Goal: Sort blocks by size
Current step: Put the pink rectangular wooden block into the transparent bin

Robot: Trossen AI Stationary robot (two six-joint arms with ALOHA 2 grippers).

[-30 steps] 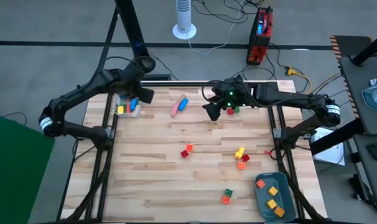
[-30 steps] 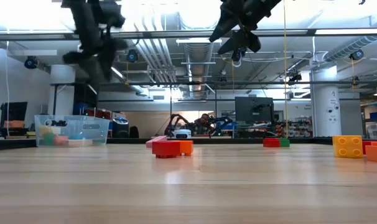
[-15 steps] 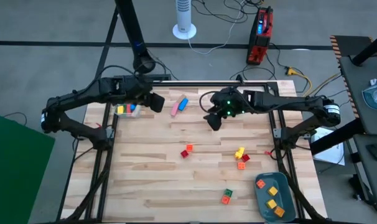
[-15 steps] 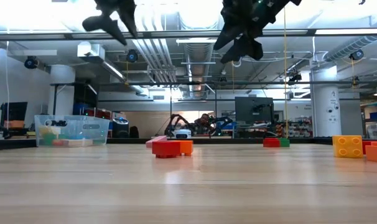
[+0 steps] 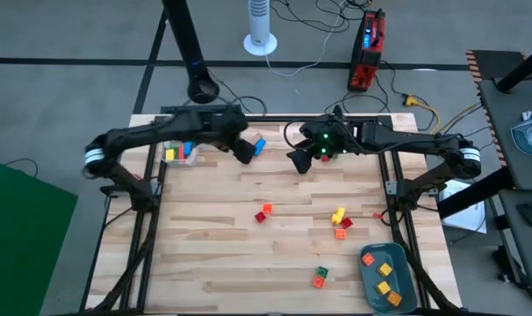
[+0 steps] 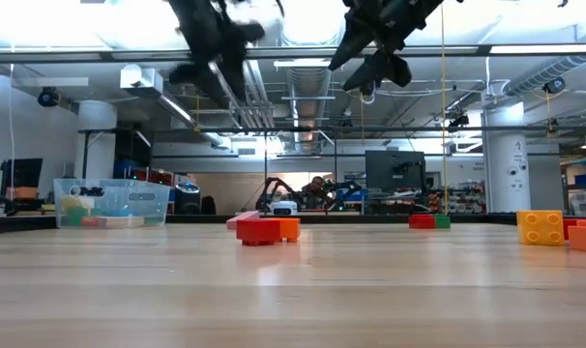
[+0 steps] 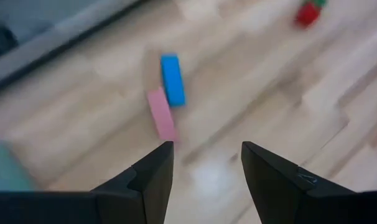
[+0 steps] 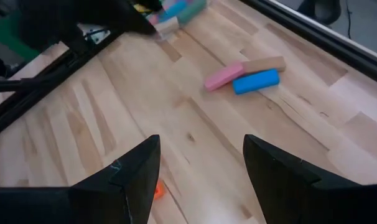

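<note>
A pink bar (image 7: 160,114) and a blue bar (image 7: 172,79) lie side by side flat on the table at the far middle; they also show in the right wrist view (image 8: 224,76) (image 8: 255,81). My left gripper (image 5: 245,153) hangs open and empty above the table just beside them. My right gripper (image 5: 299,161) hangs open and empty to their right, high above the table. Small red, orange, yellow and green blocks (image 5: 339,216) lie scattered on the near right of the table. A red and a green cube (image 5: 327,155) lie by the right arm.
A clear plastic box (image 5: 180,152) with several blocks stands at the far left. A grey-blue tray (image 5: 387,278) with orange and yellow blocks sits at the near right corner. Red-orange blocks (image 6: 267,229) lie mid-table. Bare wood shows at the near left.
My left gripper has swung from over the clear box toward the table's right, to a spot beside the pink and blue bars. My right gripper has shifted only slightly. No block has moved.
</note>
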